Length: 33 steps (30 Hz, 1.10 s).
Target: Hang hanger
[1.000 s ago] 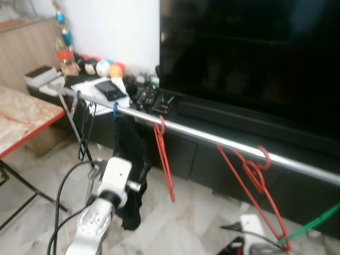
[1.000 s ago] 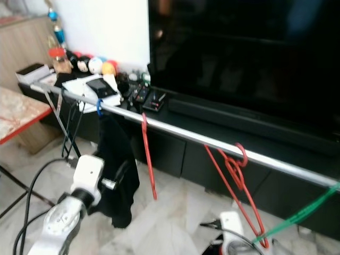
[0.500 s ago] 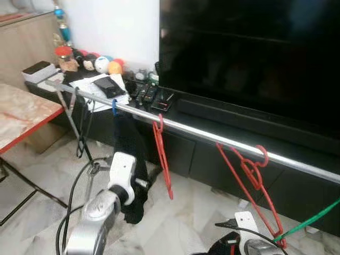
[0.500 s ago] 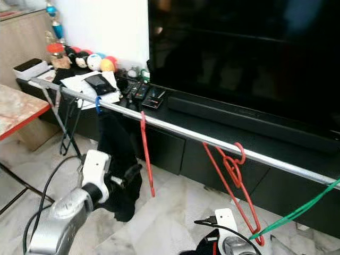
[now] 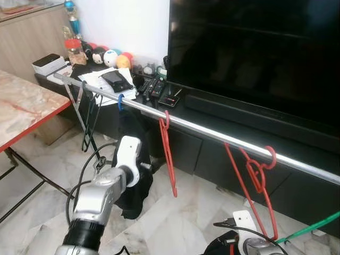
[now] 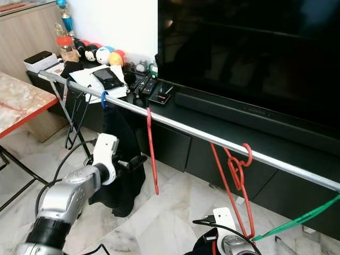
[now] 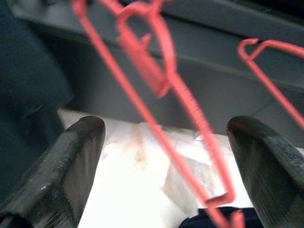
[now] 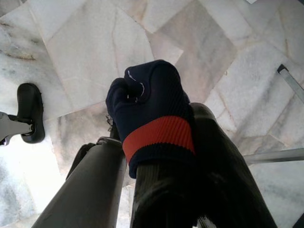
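Left pincer raised forward, fingers wide apart; right arm low.

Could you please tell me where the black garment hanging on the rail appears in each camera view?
Left eye view: black garment left of centre, behind the silver left arm.
Right eye view: left of centre, under a blue hook.
Left wrist view: dark mass at one edge.
Right wrist view: faces the marble floor; the right end effector clamps a navy cloth.
Shared landmark: red hanger beside the garment.

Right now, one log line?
left hand: open, facing red hanger on rail | right hand: shut on navy sock
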Motion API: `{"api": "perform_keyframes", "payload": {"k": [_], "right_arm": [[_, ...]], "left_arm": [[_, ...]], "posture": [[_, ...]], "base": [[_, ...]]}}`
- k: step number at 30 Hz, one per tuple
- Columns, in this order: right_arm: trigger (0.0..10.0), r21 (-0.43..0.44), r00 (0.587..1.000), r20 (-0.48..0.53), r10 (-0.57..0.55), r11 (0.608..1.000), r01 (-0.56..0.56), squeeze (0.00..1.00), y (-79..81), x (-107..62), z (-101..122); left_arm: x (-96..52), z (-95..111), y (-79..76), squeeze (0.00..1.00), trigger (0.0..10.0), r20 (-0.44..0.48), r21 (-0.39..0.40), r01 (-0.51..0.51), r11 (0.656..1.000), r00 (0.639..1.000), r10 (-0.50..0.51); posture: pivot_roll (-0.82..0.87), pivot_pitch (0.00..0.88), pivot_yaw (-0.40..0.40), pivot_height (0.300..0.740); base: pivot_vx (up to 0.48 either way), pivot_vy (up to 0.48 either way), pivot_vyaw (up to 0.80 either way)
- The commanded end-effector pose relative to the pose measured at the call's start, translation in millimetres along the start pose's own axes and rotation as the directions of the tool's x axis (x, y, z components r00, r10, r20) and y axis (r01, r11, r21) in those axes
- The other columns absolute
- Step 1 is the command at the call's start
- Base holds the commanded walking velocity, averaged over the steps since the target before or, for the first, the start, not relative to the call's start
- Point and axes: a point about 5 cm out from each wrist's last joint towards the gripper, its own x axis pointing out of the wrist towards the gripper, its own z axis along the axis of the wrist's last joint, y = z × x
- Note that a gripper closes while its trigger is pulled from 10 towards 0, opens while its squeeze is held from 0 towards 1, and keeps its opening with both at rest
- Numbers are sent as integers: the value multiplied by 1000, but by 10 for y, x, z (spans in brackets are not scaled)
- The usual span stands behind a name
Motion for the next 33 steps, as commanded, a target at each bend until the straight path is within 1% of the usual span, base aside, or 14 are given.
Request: {"api": "perform_keyframes", "payload": {"k": [1, 2, 4, 5, 6, 7, 9, 14, 16, 22, 27, 28, 33], "right_arm": [[10000, -10, 1000, 15, -5, 1000, 5, 0, -24, -5, 48], [10000, -11, 1000, 15, -5, 1000, 5, 0, -24, -5, 48], [10000, -12, 1000, 15, -4, 1000, 4, 0, -24, -5, 48], [10000, -14, 1000, 15, -3, 1000, 3, 0, -25, -5, 47], [10000, -15, 1000, 15, -3, 1000, 3, 0, -25, -5, 47], [10000, -16, 1000, 15, -2, 1000, 2, 0, -25, -5, 47], [10000, -21, 1000, 16, 1, 1000, 0, 0, -23, -6, 50], [10000, -29, 1000, 17, 4, 1000, -3, 0, -16, -6, 57], [10000, -32, 1000, 19, 6, 999, -5, 0, -8, -5, 63], [10000, -34, 1000, 23, 9, 999, -8, 0, 6, -5, 73], [10000, -39, 1000, 25, 9, 999, -8, 0, 9, -5, 78], [10000, -41, 1000, 25, 10, 999, -9, 0, 9, -5, 79], [10000, -43, 1000, 26, 10, 999, -8, 0, 10, -5, 83]], "left_arm": [[59, -2, -65, 1000, 10000, -27, 4, 34, 999, 999, -34], [74, 1, -67, 1000, 10000, -29, 3, 31, 1000, 999, -31], [126, 5, -74, 1000, 10000, -37, 47, 9, 999, 999, -7], [155, 14, -73, 392, 10000, -36, 66, -9, 998, 999, 11], [167, 22, -72, 392, 10000, -34, 70, -16, 997, 999, 19], [184, 42, -66, 0, 10000, -24, 66, -31, 997, 999, 33], [256, 134, -15, 0, 10000, 12, 60, -111, 992, 994, 110], [335, 185, 44, 0, 10000, 16, 65, -167, 984, 986, 167], [418, 216, 41, 0, 10000, 12, 68, -164, 984, 987, 163], [504, 229, 53, 0, 10000, 4, 77, -158, 984, 987, 159], [545, 231, 34, 0, 10000, -6, 79, -120, 990, 993, 121], [551, 225, 45, 0, 10000, -12, 92, -127, 988, 992, 128], [550, 210, 114, 0, 10000, -10, 87, -176, 981, 984, 177]], "posture": [[34, 0, -48, 740], [34, 0, -48, 740], [29, 0, -50, 740], [29, 0, -50, 740], [29, 0, -50, 740], [29, 0, -50, 740], [32, 0, -54, 740], [29, 0, -54, 740], [27, 0, -51, 740], [21, 0, -41, 740], [20, 0, -39, 740], [20, 0, -39, 740], [23, 0, -39, 740]], "base": [[0, 0, 0], [0, 0, 0], [0, 0, 0], [0, 0, 0], [0, 0, 0], [0, 0, 0], [0, 0, 0], [0, 0, 0], [0, 0, 0], [0, 0, 0], [0, 0, 0], [0, 0, 0], [0, 0, 0]]}}
